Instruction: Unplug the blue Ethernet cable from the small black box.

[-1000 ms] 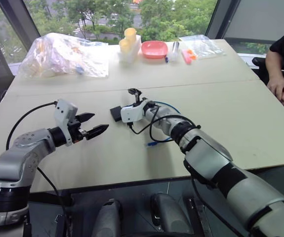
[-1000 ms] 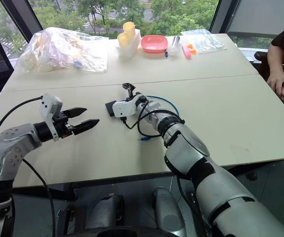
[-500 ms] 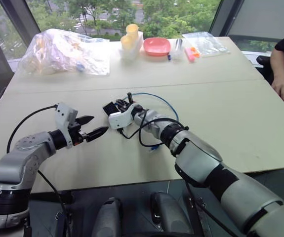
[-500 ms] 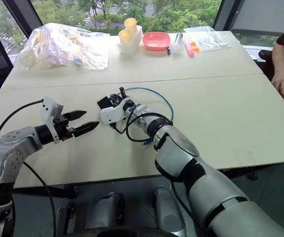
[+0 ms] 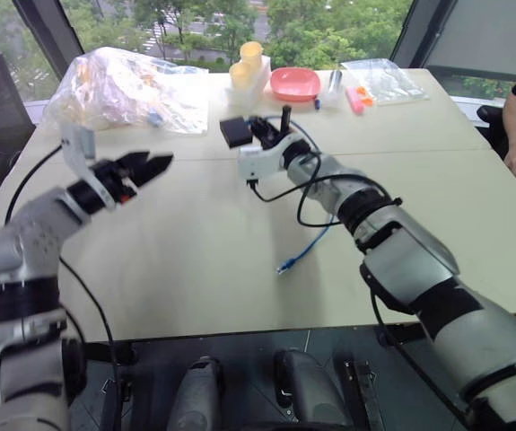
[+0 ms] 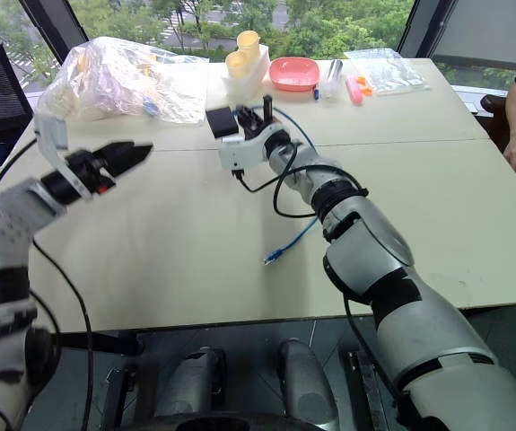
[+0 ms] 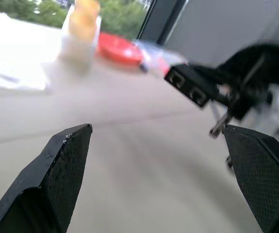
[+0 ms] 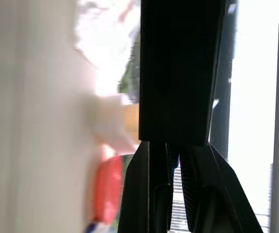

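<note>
One box (image 5: 236, 132), its cable plug clamped in the right gripper (image 5: 256, 135), hangs above the table (image 5: 195, 251). One blue cable (image 5: 304, 249) trails below it. Left gripper (image 5: 144, 167) gapes wide, empty.

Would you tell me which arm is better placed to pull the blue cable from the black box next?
Right, probably. The left gripper is open and free, facing the small black box, which the right gripper holds by the cable plug above the table. The blue Ethernet cable trails down to the table.

Blue cable (image 5: 304, 248) — black box (image 5: 235, 131) — pink bowl (image 5: 294, 84), beige table (image 5: 195, 260).
</note>
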Tool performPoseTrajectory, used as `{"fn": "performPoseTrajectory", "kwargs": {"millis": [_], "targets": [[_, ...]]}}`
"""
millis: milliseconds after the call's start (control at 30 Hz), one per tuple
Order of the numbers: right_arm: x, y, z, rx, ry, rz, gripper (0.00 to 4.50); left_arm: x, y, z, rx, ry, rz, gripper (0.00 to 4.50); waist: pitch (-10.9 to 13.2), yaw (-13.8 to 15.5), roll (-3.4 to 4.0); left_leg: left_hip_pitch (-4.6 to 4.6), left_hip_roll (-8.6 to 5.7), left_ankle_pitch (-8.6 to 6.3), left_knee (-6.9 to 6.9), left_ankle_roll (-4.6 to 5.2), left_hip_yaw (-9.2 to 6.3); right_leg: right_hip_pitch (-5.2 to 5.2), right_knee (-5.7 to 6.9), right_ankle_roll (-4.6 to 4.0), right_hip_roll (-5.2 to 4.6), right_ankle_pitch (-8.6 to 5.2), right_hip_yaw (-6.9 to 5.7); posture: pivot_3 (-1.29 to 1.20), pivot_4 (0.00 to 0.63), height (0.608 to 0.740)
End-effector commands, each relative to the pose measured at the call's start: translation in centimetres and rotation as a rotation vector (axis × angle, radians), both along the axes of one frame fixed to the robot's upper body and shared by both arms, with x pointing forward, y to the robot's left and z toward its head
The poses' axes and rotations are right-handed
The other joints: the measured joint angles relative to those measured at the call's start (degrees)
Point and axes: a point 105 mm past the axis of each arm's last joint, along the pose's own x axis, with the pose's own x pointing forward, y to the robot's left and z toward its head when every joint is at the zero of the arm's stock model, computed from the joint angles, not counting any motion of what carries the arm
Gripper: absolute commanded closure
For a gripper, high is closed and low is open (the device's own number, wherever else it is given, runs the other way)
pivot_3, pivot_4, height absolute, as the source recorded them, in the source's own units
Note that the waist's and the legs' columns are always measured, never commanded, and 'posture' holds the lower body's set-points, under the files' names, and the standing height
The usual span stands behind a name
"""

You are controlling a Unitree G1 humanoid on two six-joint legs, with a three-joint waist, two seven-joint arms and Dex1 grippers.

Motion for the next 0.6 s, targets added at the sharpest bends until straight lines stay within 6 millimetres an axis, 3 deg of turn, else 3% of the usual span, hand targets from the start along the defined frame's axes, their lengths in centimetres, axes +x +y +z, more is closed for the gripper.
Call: {"fn": "performPoseTrajectory", "kwargs": {"millis": [33,233,333,467,600], "targets": [[-1.4,1.3,3.9,0.068,-0.143,0.091,4.41,0.2,-2.0,1.3,-0.160,0.060,-0.203,0.00,0.00,-0.15,0.00,0.01,-0.01,0.00,-0.01,0.00,0.03,0.01,0.02,0.08,-0.02,-0.03,0.02,0.00,0.150,0.740],[-2.7,1.9,5.2,0.104,-0.224,0.138,4.41,2.8,-4.2,2.4,-0.249,0.121,-0.284,0.00,0.00,-0.37,-0.01,-0.03,-0.02,0.00,-0.07,0.00,0.02,-0.02,0.03,0.18,-0.03,-0.08,0.01,0.00,0.150,0.740],[-3.1,2.0,5.4,0.113,-0.243,0.144,4.41,4.7,-5.5,4.2,-0.357,0.121,-0.271,0.00,0.01,0.22,-0.02,-0.03,-0.03,0.00,-0.04,0.00,0.00,-0.02,0.04,0.18,-0.03,-0.07,0.00,0.00,0.150,0.740],[-3.2,2.1,4.9,0.108,-0.239,0.136,4.41,5.0,-5.9,5.4,-0.415,0.109,-0.306,0.00,0.01,0.07,-0.02,-0.04,-0.05,0.00,-0.01,0.00,0.07,-0.02,0.02,0.19,-0.06,-0.07,0.03,0.00,0.150,0.740],[-3.4,2.3,4.3,0.102,-0.228,0.136,4.41,4.8,-6.9,5.1,-0.376,0.110,-0.345,0.00,0.01,0.19,-0.02,-0.03,-0.04,0.00,-0.08,0.00,0.05,-0.04,0.03,0.19,-0.04,-0.07,0.03,0.00,0.150,0.740]]}}
